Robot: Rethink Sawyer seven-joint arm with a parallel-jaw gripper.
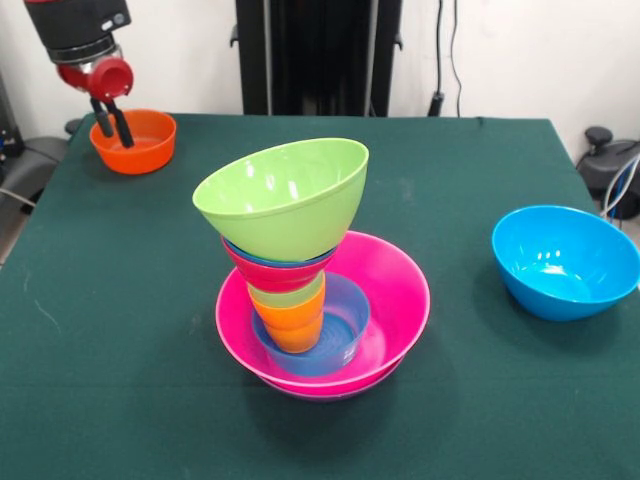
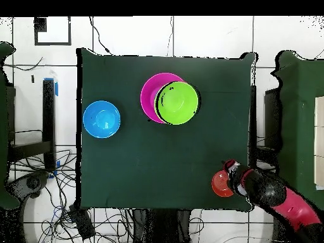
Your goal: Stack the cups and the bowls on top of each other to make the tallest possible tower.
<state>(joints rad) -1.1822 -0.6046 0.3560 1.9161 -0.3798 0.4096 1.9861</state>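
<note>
Front view: nearest stands the tower (image 1: 315, 290) on the green table (image 1: 120, 380). Its base is a wide pink bowl (image 1: 400, 290) sitting in a purple bowl (image 1: 330, 392), of which only a thin rim shows underneath. Inside the pink one is a small light-blue bowl (image 1: 345, 330), and in that an orange cup (image 1: 292, 325) with a light green cup (image 1: 290, 296) over it. A red bowl (image 1: 275, 272) rests on the cups, a dark-blue rim (image 1: 240, 250) just showing above it, and a big lime green bowl (image 1: 285, 195) tops it all, tipped to the left. Off to the right, well apart, sits a sky-blue bowl (image 1: 560, 262) by itself. Farthest back, at the left corner, is a small orange bowl (image 1: 135, 142). The gripper (image 1: 112, 125) hangs at its rim, its two dark fingers (image 1: 124, 127) opened wide.
</note>
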